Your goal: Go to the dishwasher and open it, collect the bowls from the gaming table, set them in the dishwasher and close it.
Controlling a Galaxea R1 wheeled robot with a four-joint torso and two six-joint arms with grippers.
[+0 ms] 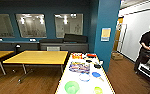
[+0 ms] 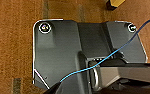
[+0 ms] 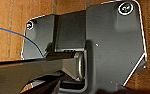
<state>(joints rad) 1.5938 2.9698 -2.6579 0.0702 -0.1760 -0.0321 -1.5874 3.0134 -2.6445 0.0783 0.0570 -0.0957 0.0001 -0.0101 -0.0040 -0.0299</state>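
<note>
Item: small shallow round bowls on the long white-topped gaming table [image 1: 66, 82] with its pale yellow edge, directly ahead of us in the head view. We log one translucent green bowl [image 1: 71, 87] at the near end, a clear-looking blue-rimmed bowl [image 1: 84, 77] just beyond it, and a solid blue one [image 1: 96, 74] beside that. A smaller green round object [image 1: 98, 90] sits near the table's right edge; we cannot tell what it is.

Further along the same top: a colourful printed flat box [image 1: 79, 67], then red and dark small items at the far end, too blurred to name.

Arms: both wrist cameras look down over the robot's own dark plate at brown wood-plank floor [image 2: 13, 50]; we cannot tell how either gripper's fingers stand.

Room: yellow-topped tables [image 1: 38, 57] to the left, a dark teal wall [image 1: 46, 7] with framed glass panels, a teal pillar [image 1: 104, 20] beside the table's far end, a person [image 1: 148, 47] in black at the right.
</note>
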